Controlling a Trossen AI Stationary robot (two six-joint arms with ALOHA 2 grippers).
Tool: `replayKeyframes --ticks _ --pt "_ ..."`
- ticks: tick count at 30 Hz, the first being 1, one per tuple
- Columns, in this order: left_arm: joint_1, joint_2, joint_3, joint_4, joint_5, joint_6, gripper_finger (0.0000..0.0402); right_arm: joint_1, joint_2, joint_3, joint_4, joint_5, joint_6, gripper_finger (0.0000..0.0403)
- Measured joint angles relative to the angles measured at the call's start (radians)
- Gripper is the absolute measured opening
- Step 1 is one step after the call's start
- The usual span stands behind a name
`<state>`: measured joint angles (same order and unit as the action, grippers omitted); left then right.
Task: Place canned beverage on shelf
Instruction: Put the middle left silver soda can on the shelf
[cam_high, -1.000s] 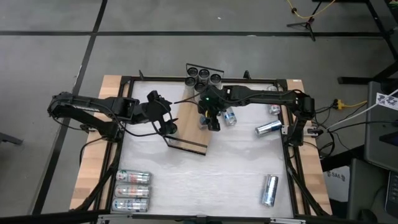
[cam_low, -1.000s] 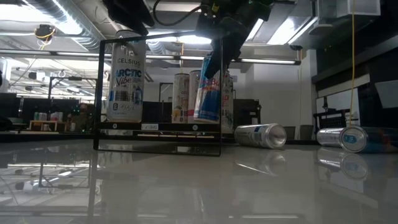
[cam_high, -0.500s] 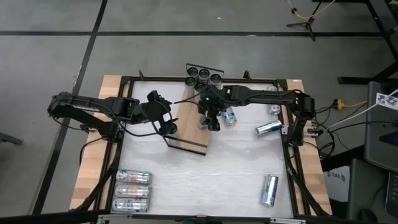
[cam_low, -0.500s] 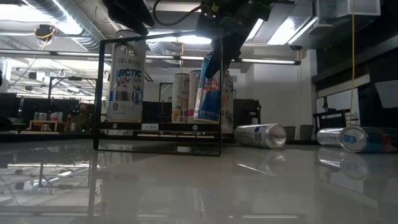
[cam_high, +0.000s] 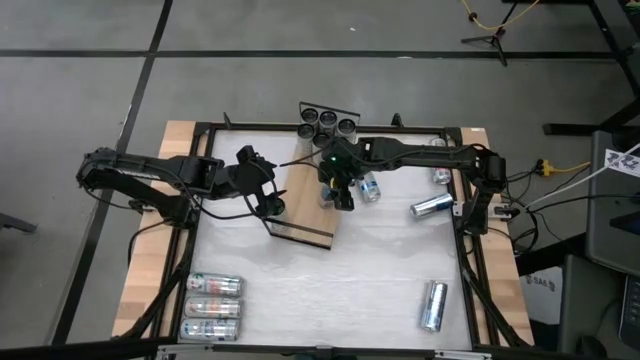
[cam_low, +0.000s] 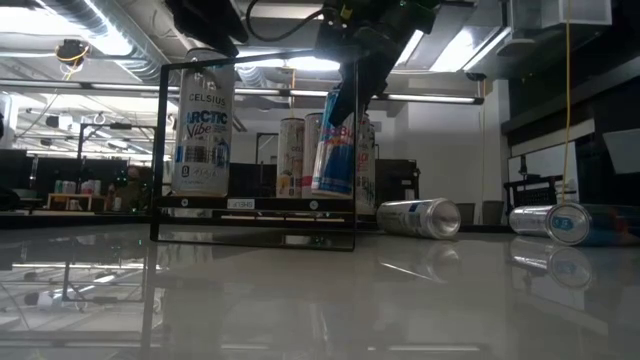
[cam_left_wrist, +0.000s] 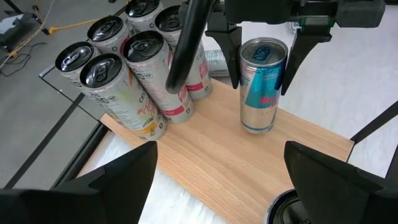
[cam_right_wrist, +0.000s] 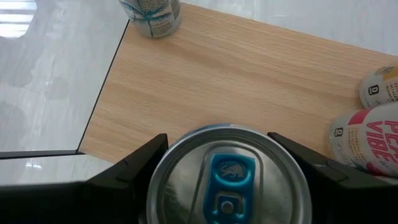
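Shows a long light-wood shelf (cam_high: 303, 212) lying aslant on the white worktop (cam_high: 380, 280). Grips, with the right pincer (cam_left_wrist: 261, 87), a blue and silver can (cam_left_wrist: 264, 109) from above, fingers closed on either side just below its rim, apparently so as to set it down upright. Places the can's base on or just above the bare wood about midway along the shelf. Looks slightly tilted in the low view, so probably not yet let go. Leaves a gap beside a cluster of upright cans (cam_left_wrist: 143, 62) packed at the far end, likely to fill the board in order. Hovers the left pincer (cam_left_wrist: 221, 148), fingers spread wide and holding nothing, over the near end above a tall white can (cam_low: 203, 125), probably parked out of the right arm's way. Leaves further loose cans (cam_high: 432, 207) lying on their sides across the worktop, one of them close beside the shelf.
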<state>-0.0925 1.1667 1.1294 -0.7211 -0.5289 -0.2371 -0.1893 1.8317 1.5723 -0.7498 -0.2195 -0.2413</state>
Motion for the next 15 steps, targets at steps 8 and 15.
replayKeyframes --ticks 8,15 --pt "0.0 0.0 0.0 0.0 0.0 0.0 0.0344 0.0 0.0 0.0 0.0 -0.001 0.0 0.0259" --pt "0.0 0.0 0.0 0.0 0.0 0.0 0.0344 0.0 -0.004 0.0 0.004 -0.002 0.0 0.0319"
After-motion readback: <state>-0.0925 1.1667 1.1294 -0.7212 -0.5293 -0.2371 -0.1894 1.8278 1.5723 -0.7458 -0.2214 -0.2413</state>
